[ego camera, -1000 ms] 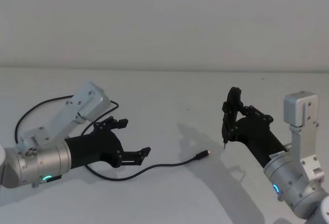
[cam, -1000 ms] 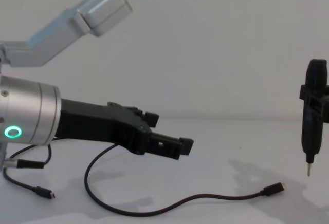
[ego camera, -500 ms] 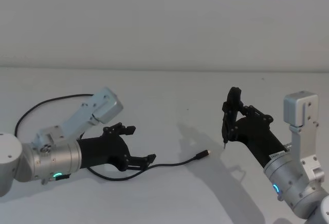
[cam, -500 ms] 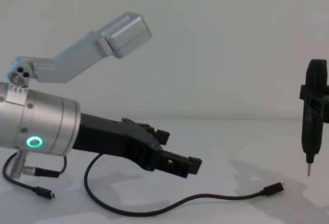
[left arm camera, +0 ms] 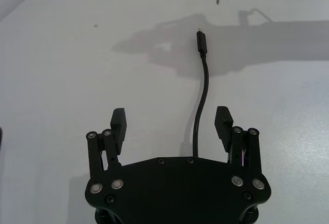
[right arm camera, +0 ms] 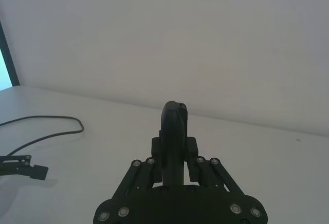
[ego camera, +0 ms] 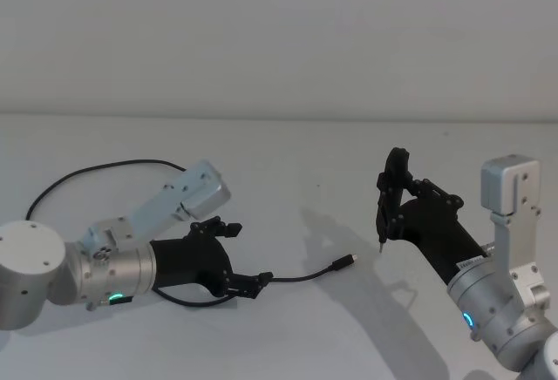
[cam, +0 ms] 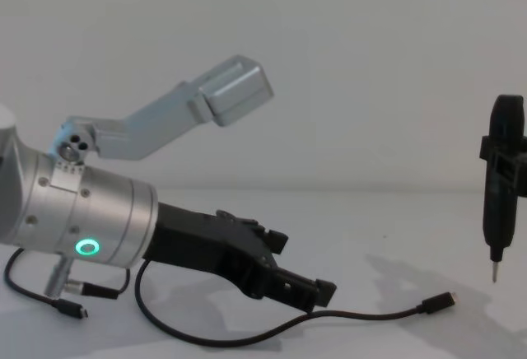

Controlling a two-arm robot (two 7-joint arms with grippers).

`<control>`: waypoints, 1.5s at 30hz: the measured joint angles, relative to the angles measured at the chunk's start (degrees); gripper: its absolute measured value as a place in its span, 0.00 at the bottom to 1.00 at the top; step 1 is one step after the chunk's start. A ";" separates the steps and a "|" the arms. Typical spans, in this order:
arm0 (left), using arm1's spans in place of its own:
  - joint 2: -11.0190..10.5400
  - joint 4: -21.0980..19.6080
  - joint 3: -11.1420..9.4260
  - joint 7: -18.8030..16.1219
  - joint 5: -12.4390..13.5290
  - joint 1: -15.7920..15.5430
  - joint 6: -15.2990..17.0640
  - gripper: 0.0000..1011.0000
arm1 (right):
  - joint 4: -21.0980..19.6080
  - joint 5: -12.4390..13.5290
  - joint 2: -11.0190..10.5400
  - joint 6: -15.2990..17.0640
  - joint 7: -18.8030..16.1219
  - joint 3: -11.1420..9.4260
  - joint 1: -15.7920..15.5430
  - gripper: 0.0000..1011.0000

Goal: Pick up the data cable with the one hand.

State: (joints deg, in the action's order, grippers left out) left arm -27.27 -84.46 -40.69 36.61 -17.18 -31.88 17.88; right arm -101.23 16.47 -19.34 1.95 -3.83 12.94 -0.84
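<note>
1. Low over the white worktop (ego camera: 288,162), at about 8 o'clock in the head view, the left gripper (ego camera: 248,254) reaches toward 3 o'clock, a green ring glowing on its silver wrist.
2. Its jaws stand wide open, with nothing held between them.
3. Seen from the left wrist, the data cable (left arm camera: 201,90) lies on the worktop and runs straight through the gap between the open jaws, nearer one finger than the other and touching neither.
4. From the gripper the cable stretches on toward 3 o'clock and ends in a small silver-tipped plug (ego camera: 347,261) near the middle of the worktop; behind the jaws it curls back under the arm.
5. At 4 o'clock the right gripper (ego camera: 394,210) is raised above the worktop, jaws closed on a slim black tool (ego camera: 390,190) that stands upright.
6. The tool's pointed tip hangs at about 2 o'clock from the plug, near it but clear of the surface in the chest view.
</note>
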 joint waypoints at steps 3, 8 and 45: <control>0.44 0.84 -0.46 0.10 0.44 -0.42 -0.17 0.99 | 0.00 0.00 0.00 0.00 0.00 0.00 0.00 0.27; 1.48 2.73 -1.38 0.40 1.60 -1.32 -0.44 0.99 | 0.00 0.00 0.00 0.00 0.00 0.00 0.00 0.27; 4.06 6.76 -2.82 2.30 3.89 -3.10 1.41 0.78 | 0.00 0.00 0.00 0.00 0.00 0.00 0.00 0.27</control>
State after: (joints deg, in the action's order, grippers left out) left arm -23.22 -77.70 -43.51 38.91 -13.30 -34.99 19.29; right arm -101.23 16.47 -19.34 1.95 -3.83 12.94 -0.84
